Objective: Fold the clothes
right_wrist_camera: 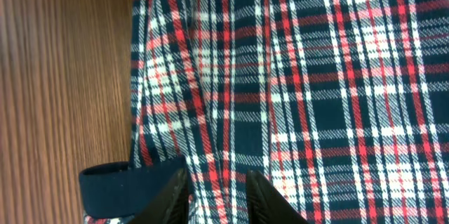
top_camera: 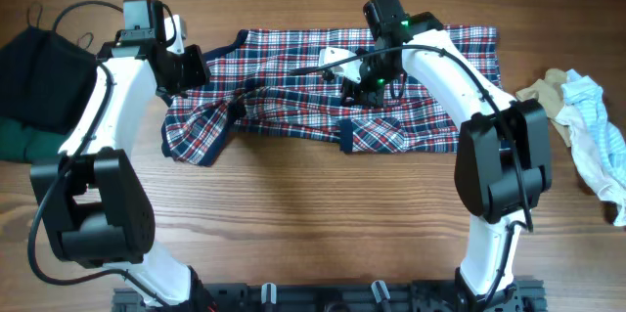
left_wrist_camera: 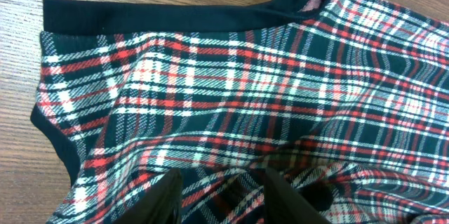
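This looks like a robotics lab bench, not a home. A left arm (top_camera: 93, 121) and a right arm (top_camera: 445, 72), white with black joints, stand on a black rail (top_camera: 323, 297) at the edge of a wood-grain desk (top_camera: 313, 214). A loose cable (top_camera: 73, 11) loops nearby. A dark heap of clothes (top_camera: 39, 67) and a pale heap of clothes (top_camera: 587, 126) lie at either end.

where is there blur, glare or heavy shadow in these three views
Overhead: even light, no glare, soft shadows on the wooden table, red, navy and white plaid garment clear. Left wrist: weave crisp, left pincer dark, soft-edged at the frame bottom. Right wrist: same, right pincer blurred.
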Controlling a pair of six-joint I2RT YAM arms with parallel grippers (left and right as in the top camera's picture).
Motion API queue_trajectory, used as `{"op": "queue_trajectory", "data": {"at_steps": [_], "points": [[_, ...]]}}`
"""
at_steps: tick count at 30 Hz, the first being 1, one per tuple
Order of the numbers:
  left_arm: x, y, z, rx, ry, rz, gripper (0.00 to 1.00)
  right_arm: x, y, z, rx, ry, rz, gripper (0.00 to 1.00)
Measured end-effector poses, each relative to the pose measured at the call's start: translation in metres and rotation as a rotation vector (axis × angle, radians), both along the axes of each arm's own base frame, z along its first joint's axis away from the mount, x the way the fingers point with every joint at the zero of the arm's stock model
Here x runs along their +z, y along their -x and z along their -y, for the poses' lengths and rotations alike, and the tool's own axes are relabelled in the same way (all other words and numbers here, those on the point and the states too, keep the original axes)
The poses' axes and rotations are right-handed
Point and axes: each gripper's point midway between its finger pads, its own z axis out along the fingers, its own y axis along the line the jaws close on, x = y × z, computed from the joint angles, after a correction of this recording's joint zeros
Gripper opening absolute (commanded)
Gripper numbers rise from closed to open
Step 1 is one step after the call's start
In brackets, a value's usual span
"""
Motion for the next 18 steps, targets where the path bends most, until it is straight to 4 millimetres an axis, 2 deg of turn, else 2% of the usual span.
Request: {"op": "queue_trajectory", "data": {"at_steps": [2,8,11,16,18], "points": [[0.000,0.000,0.000,0.001,-0.002,0.000,0.43,-0.005,-0.001,0.004,0.000,0.026,0.002,0.28],[0.000,0.000,-0.002,0.005,-0.013,0.000,0.43,-0.029,0.001,0.017,-0.006,0.118,-0.032,0.27],[0.000,0.000,-0.003,0.006,-0.014,0.000,0.43,-0.032,0.001,0.022,-0.006,0.146,-0.026,0.28],[0.000,0.000,-0.003,0.006,-0.014,0.000,0.43,-0.046,0.009,0.029,0.014,0.177,-0.034,0.28],[0.000,0.000,-0.003,0.006,-0.014,0.000,0.43,-0.054,0.012,0.032,0.017,0.189,-0.037,0.25]]}}
